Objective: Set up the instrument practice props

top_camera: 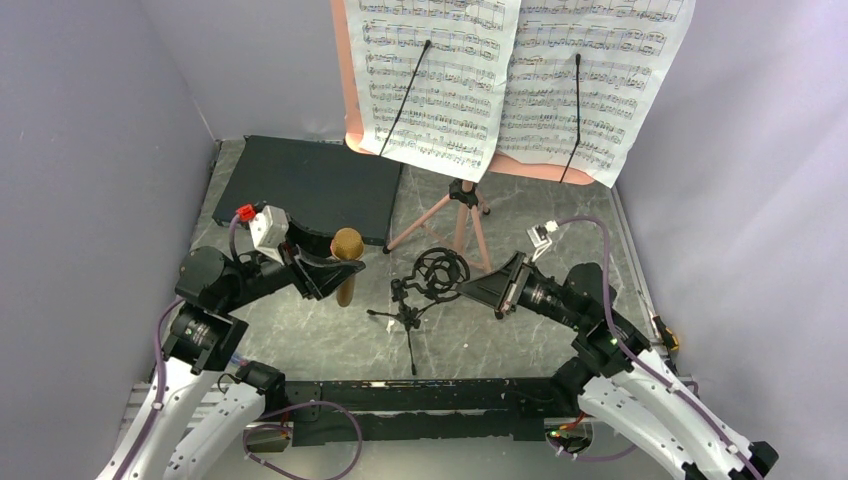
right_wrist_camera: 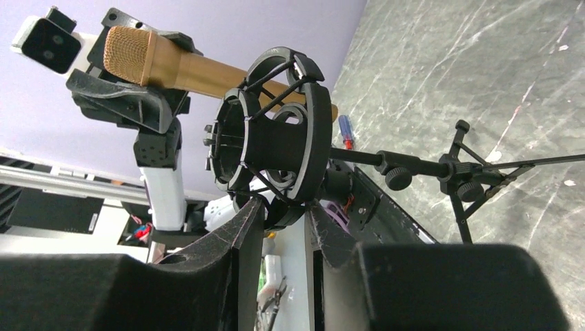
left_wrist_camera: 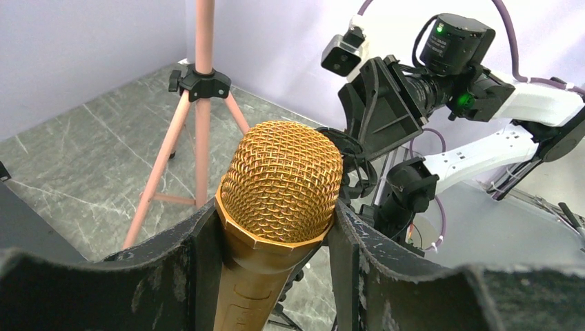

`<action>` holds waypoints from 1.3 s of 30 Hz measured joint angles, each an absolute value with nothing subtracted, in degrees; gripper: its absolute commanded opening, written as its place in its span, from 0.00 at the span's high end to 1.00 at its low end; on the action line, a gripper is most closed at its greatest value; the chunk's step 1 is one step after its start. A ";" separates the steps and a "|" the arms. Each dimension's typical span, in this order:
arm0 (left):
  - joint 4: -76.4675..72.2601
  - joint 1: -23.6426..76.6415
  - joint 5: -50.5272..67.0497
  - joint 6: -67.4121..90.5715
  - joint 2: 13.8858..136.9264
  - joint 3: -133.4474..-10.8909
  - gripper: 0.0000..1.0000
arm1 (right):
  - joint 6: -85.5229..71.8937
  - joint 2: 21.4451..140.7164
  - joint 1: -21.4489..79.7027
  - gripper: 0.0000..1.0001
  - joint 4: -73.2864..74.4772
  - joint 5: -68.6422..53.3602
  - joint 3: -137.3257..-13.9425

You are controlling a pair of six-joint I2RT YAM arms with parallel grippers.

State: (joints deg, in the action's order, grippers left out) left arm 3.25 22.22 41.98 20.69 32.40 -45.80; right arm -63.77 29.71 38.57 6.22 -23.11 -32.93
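- The gold microphone (left_wrist_camera: 283, 179) is standing upright in the air over the table (top_camera: 560, 220). It is just left of the small black mic stand (top_camera: 410, 318) and not yet in it.
- The left gripper (left_wrist_camera: 272, 238) is clamping the microphone body just under the mesh head, with one finger pressing on each side.
- The ring mount (right_wrist_camera: 272, 141) on top of the mic stand is sitting empty, and its tripod legs are spread on the table.
- The right gripper (right_wrist_camera: 284, 221) is pinching the ring mount's lower rim, a finger on either side. It seems to be steadying the mount for the insertion.
- The music stand (top_camera: 460, 215) is standing behind on its tripod, and the two sheet-music pages (top_camera: 440, 70) are already resting on it side by side. That part of the job looks done.
- So the step in hand, as I read it, is seating the microphone in the ring.
- The next move calls for carrying the microphone's tail end over the ring's opening, lining it up with the ring's axis, and sliding it in while the other hand is bracing the light stand against tipping.
- The left arm is reaching forward and bending inward, its wrist turned toward the centre. The right arm is mirroring it from the other side, low and angled in toward the mount.
- A flat black box (top_camera: 305, 185) is lying beyond the left arm, well clear of the work.
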 measured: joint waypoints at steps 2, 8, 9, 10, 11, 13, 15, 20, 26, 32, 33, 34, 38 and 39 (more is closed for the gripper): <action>3.25 22.22 41.74 20.69 32.67 -46.17 0.97 | -64.47 28.27 38.57 0.74 7.81 -22.04 -32.93; 3.22 22.22 41.52 20.69 33.71 -48.14 0.97 | -65.67 25.15 38.57 0.74 12.47 -18.20 -32.95; 3.25 22.22 41.28 20.71 33.87 -48.58 0.97 | -65.98 24.71 38.57 0.74 13.30 -17.50 -32.99; 3.25 22.22 41.08 20.73 33.95 -48.90 0.97 | -66.28 24.29 38.57 0.74 14.00 -16.71 -33.01; 3.25 22.22 40.88 20.75 34.00 -49.25 0.97 | -66.54 23.83 38.57 0.74 14.61 -15.81 -33.04; 3.25 22.22 40.64 20.91 34.06 -49.89 0.97 | -67.11 23.07 38.57 0.74 15.79 -14.63 -33.04; 3.25 22.22 40.62 21.23 34.13 -50.54 0.97 | -67.83 22.59 38.57 0.74 16.49 -13.96 -33.04; 3.11 22.22 40.62 22.31 34.26 -52.14 0.97 | -69.06 22.04 38.57 0.72 17.08 -13.52 -33.04; 1.28 22.22 40.62 23.68 33.54 -52.21 0.97 | -68.60 18.50 38.57 0.52 19.55 -10.94 -32.91; -0.67 22.22 40.69 24.80 32.93 -52.71 0.97 | -66.11 18.20 38.57 0.19 20.82 -8.99 -32.95; -1.06 22.22 40.71 24.95 32.93 -52.77 0.97 | -65.91 18.31 38.57 0.17 20.95 -8.95 -32.95; -1.26 22.22 40.75 25.04 32.93 -52.93 0.97 | -65.56 18.41 38.57 0.13 21.06 -8.91 -32.95; -2.55 22.22 41.17 25.78 33.15 -53.67 0.97 | -64.18 18.65 38.57 0.00 22.22 -8.03 -33.08; -3.03 22.22 41.23 26.22 33.30 -53.93 0.97 | -63.44 18.63 38.57 0.00 22.72 -7.73 -33.19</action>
State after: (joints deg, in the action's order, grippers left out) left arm -3.03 22.22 41.23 26.22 33.30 -53.93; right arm -63.44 18.63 38.57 22.72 -7.73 -33.19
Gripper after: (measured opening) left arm 0.541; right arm 0.980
